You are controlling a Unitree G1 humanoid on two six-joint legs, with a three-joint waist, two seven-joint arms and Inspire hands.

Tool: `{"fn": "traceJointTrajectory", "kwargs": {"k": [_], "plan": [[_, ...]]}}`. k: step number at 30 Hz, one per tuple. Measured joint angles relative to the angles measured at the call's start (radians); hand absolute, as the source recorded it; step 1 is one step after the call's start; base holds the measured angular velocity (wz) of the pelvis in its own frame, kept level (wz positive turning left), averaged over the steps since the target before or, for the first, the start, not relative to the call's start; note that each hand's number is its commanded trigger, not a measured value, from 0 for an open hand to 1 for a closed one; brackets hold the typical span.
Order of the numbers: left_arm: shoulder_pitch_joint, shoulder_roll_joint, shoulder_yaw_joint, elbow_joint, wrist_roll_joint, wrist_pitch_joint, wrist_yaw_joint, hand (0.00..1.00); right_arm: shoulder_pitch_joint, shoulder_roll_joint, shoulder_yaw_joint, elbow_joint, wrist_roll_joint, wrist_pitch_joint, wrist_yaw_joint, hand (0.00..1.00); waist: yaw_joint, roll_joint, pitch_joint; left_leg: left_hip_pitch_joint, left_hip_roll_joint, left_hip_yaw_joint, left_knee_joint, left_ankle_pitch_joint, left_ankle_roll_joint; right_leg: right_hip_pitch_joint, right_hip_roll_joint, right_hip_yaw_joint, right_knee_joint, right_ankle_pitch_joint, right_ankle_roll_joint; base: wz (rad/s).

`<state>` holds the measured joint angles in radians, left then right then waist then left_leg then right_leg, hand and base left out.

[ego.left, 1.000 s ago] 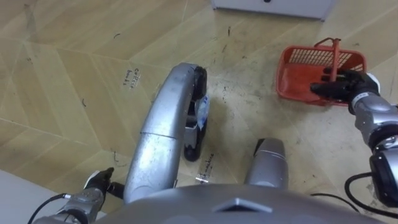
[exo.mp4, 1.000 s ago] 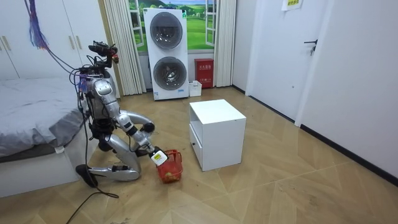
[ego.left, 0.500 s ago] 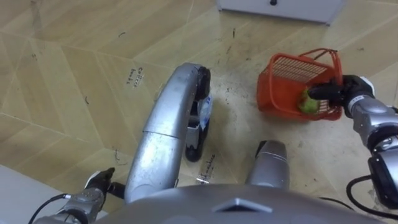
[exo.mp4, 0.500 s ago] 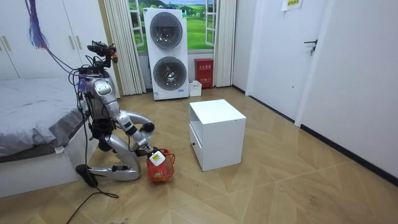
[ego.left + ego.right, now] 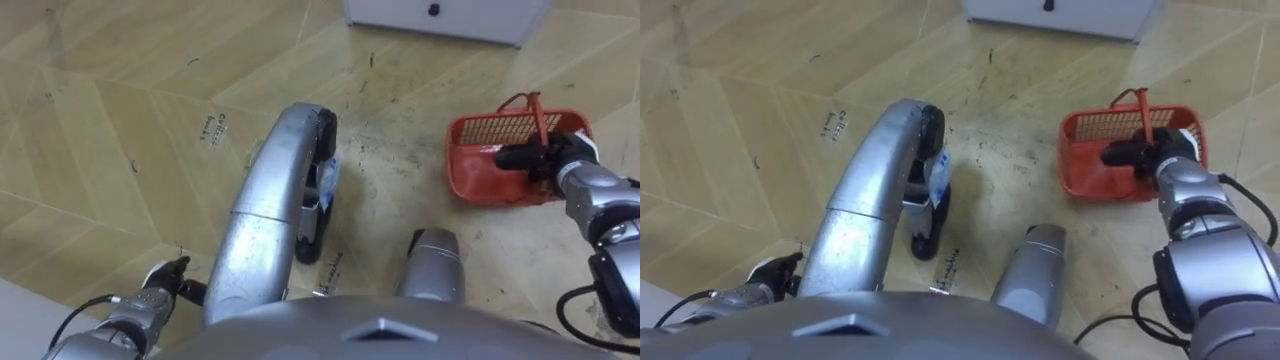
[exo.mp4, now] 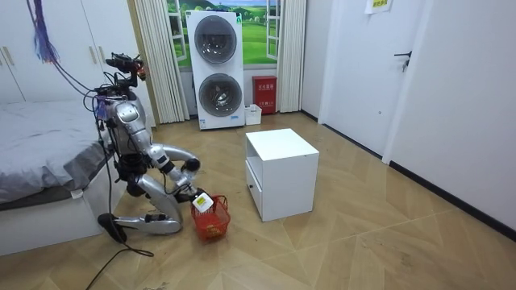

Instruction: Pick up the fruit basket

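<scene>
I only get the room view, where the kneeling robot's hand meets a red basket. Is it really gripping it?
Observer: Yes. In the eye views the right hand has dark fingers curled round the fruit basket's handle.
Visitor: And the other hand?
Observer: The left hand hangs low at its left side, above the floor.
Visitor: What faces it?
Observer: The white cabinet's drawer front, with a small dark knob.
</scene>
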<state>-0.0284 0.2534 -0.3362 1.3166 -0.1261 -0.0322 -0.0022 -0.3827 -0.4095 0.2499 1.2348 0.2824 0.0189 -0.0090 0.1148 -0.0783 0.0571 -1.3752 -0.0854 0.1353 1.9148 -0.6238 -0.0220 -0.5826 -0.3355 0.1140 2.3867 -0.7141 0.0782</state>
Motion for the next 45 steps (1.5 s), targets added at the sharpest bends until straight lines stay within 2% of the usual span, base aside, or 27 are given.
{"fn": "traceJointTrajectory", "kwargs": {"k": [2,7,9,11,13,16,18,19,20,21,22,23,24,25,26,27,29,31,32,33,34,35,36,37,38,41,45], "plan": [[-0.008,0.0,0.019,-0.001,0.0,-0.005,0.002,0.0,0.0,0.028,-0.009,-0.07,-0.048,0.002,-0.011,1.0,-0.028,-0.011,0.0035,0.006,0.0,-0.005,0.006,-0.002,0.004,0.012,0.004,-0.005,-0.003,0.0,0.0,0.0],[-0.034,-0.002,0.061,-0.031,0.024,-0.004,0.026,0.0,0.028,0.045,-0.01,-0.25,-0.147,0.005,-0.04,1.0,-0.064,-0.016,0.0033,0.024,0.003,-0.018,0.027,-0.017,0.028,0.044,0.016,-0.016,-0.024,0.0,0.0,-0.02],[-0.054,0.0,0.065,-0.034,0.025,-0.004,0.043,0.0,0.052,0.056,-0.008,-0.317,-0.195,0.005,-0.044,1.0,-0.068,-0.018,-0.0015,0.041,0.004,-0.03,0.035,-0.034,0.029,0.064,0.03,-0.013,-0.041,0.0,0.0,-0.13],[-0.065,0.0,0.09,-0.049,0.024,-0.004,0.061,0.0,0.075,0.076,0.002,-0.422,-0.215,0.021,-0.049,1.0,-0.084,-0.016,-0.0108,0.047,0.011,-0.043,0.032,-0.037,0.034,0.067,0.063,-0.007,-0.075,-0.003,-0.003,-0.2],[-0.072,0.0,0.1,-0.052,0.019,-0.004,0.07,0.0,0.081,0.096,0.007,-0.471,-0.219,0.026,-0.058,1.0,-0.088,-0.017,-0.0115,0.064,0.02,-0.053,0.017,-0.037,0.035,0.066,0.085,0.007,-0.12,-0.006,0.0,-0.35],[-0.072,-0.001,0.121,-0.07,0.02,-0.004,0.082,0.0,0.091,0.118,0.013,-0.505,-0.225,0.026,-0.067,1.0,-0.094,-0.017,-0.017,0.12,0.032,-0.078,-0.064,-0.036,0.036,0.065,0.109,0.015,-0.258,-0.008,0.004,-0.47],[-0.059,-0.002,0.159,-0.068,0.02,-0.004,0.101,0.0,0.115,0.141,0.013,-0.549,-0.238,0.026,-0.072,1.0,-0.091,-0.022,-0.0254,0.18,0.062,-0.088,-0.164,-0.029,0.043,0.067,0.131,0.016,-0.421,-0.007,0.006,-0.64],[-0.053,-0.003,0.164,-0.068,0.019,-0.003,0.105,0.0,0.127,0.145,0.014,-0.564,-0.242,0.026,-0.076,1.0,-0.091,-0.023,-0.0255,0.198,0.068,-0.093,-0.188,-0.019,0.048,0.077,0.135,0.014,-0.471,-0.006,0.007,-0.73],[-0.039,-0.004,0.174,-0.069,0.019,-0.002,0.108,0.0,0.149,0.155,0.014,-0.586,-0.247,0.027,-0.082,1.0,-0.092,-0.022,-0.0271,0.23,0.078,-0.109,-0.223,0.013,0.059,0.105,0.149,0.01,-0.571,-0.002,0.016,-0.8],[-0.021,-0.004,0.181,-0.068,0.02,0.005,0.107,0.0,0.173,0.17,0.014,-0.608,-0.254,0.027,-0.09,1.0,-0.089,-0.022,-0.026,0.256,0.1,-0.116,-0.217,0.081,0.089,0.158,0.163,0.016,-0.688,0.005,0.02,-0.88],[-0.006,-0.003,0.182,-0.066,0.02,0.008,0.107,0.0,0.187,0.181,0.016,-0.617,-0.256,0.029,-0.092,1.0,-0.08,-0.019,-0.0227,0.259,0.111,-0.105,-0.196,0.138,0.101,0.198,0.169,0.019,-0.747,0.005,0.02,-0.48],[0.013,-0.008,0.175,-0.071,0.037,0.017,0.105,0.0,0.243,0.175,0.006,-0.663,-0.252,0.031,-0.101,1.0,-0.091,-0.026,-0.0219,0.251,0.058,-0.054,-0.288,0.115,0.113,0.281,0.156,0.012,-0.851,0.005,0.021,0.4],[0.009,-0.02,0.169,-0.124,0.041,0.025,0.101,0.0,0.275,0.133,-0.01,-0.721,-0.248,0.033,-0.102,1.0,-0.12,-0.031,-0.0347,0.251,0.007,0.019,-0.493,0.126,0.153,0.319,0.148,0.001,-0.926,0.006,0.024,0.66],[0.021,-0.02,0.174,-0.143,0.041,0.028,0.102,0.0,0.273,0.128,-0.016,-0.741,-0.255,0.04,-0.102,1.0,-0.112,-0.036,-0.0374,0.254,0.012,0.041,-0.503,0.134,0.168,0.321,0.137,-0.001,-0.952,0.013,0.036,0.62],[0.016,-0.032,0.193,-0.178,0.026,0.035,0.111,0.0,0.283,0.132,-0.042,-0.784,-0.281,0.046,-0.104,1.0,-0.11,-0.034,-0.0393,0.273,0.022,0.059,-0.553,0.13,0.191,0.317,0.135,-0.007,-1.016,0.045,0.043,-0.15],[0.018,-0.032,0.202,-0.214,0.01,0.035,0.121,0.0,0.289,0.136,-0.04,-0.838,-0.302,0.046,-0.101,1.0,-0.093,-0.034,-0.0393,0.312,0.026,0.056,-0.626,0.137,0.187,0.298,0.128,-0.002,-1.066,0.053,0.038,-0.3],[0.023,-0.032,0.216,-0.227,0.007,0.035,0.149,0.0,0.328,0.137,-0.035,-0.94,-0.32,0.04,-0.092,1.0,-0.084,-0.034,-0.0397,0.415,0.025,0.049,-0.75,0.171,0.175,0.293,0.119,-0.028,-1.144,0.054,0.039,-0.5],[0.035,-0.029,0.221,-0.227,0.011,0.029,0.17,0.0,0.378,0.132,-0.04,-1.028,-0.326,0.02,-0.088,1.0,-0.084,-0.033,-0.0394,0.535,0.025,0.04,-0.89,0.217,0.159,0.297,0.109,-0.055,-1.272,0.056,0.034,-0.48],[0.051,-0.025,0.228,-0.226,0.011,0.024,0.172,0.0,0.41,0.131,-0.041,-1.075,-0.331,0.008,-0.084,1.0,-0.086,-0.026,-0.0386,0.61,0.026,0.022,-0.976,0.249,0.141,0.295,0.109,-0.07,-1.37,0.063,0.026,-0.34],[0.069,-0.017,0.227,-0.229,0.009,0.016,0.172,0.0,0.443,0.131,-0.045,-1.121,-0.337,-0.003,-0.079,1.0,-0.097,-0.024,-0.0395,0.673,0.029,0.014,-1.056,0.282,0.129,0.298,0.108,-0.093,-1.484,0.088,0.026,-0.23],[0.079,-0.013,0.226,-0.233,0.007,0.016,0.172,0.0,0.461,0.13,-0.047,-1.139,-0.339,-0.007,-0.076,1.0,-0.102,-0.024,-0.0395,0.7,0.032,0.013,-1.088,0.296,0.12,0.303,0.11,-0.103,-1.545,0.108,0.028,0.0],[0.101,-0.006,0.224,-0.241,0.001,0.016,0.171,0.0,0.494,0.128,-0.047,-1.169,-0.339,-0.006,-0.072,1.0,-0.11,-0.02,-0.041,0.741,0.041,0.007,-1.128,0.313,0.104,0.326,0.123,-0.137,-1.618,0.121,0.033,0.0],[0.123,-0.001,0.226,-0.249,0.0,0.012,0.172,0.0,0.517,0.128,-0.048,-1.198,-0.334,-0.006,-0.059,1.0,-0.107,-0.02,-0.0478,0.763,0.051,-0.002,-1.161,0.329,0.085,0.356,0.137,-0.161,-1.681,0.132,0.027,-0.06],[0.136,-0.001,0.228,-0.257,0.0,0.012,0.172,0.0,0.523,0.127,-0.048,-1.215,-0.33,-0.005,-0.05,1.0,-0.107,-0.018,-0.0486,0.769,0.058,-0.002,-1.174,0.337,0.077,0.367,0.144,-0.178,-1.71,0.136,0.019,-0.17],[0.161,-0.003,0.236,-0.268,0.0,0.012,0.172,0.0,0.527,0.128,-0.05,-1.241,-0.329,-0.005,-0.032,1.0,-0.112,-0.014,-0.0485,0.779,0.062,-0.007,-1.201,0.361,0.063,0.382,0.156,-0.201,-1.753,0.148,0.0,-0.07],[0.194,-0.005,0.237,-0.283,0.002,0.012,0.17,0.0,0.549,0.127,-0.077,-1.281,-0.328,-0.002,0.012,1.0,-0.11,-0.011,-0.0477,0.823,0.081,-0.021,-1.281,0.417,0.042,0.416,0.181,-0.229,-1.806,0.187,-0.031,0.09],[0.245,-0.006,0.244,-0.311,0.005,0.004,0.164,0.0,0.58,0.122,-0.087,-1.35,-0.33,0.001,0.069,1.0,-0.107,-0.002,-0.0466,0.859,0.115,-0.037,-1.319,0.446,0.012,0.45,0.205,-0.264,-1.831,0.206,-0.062,0.03]]}}
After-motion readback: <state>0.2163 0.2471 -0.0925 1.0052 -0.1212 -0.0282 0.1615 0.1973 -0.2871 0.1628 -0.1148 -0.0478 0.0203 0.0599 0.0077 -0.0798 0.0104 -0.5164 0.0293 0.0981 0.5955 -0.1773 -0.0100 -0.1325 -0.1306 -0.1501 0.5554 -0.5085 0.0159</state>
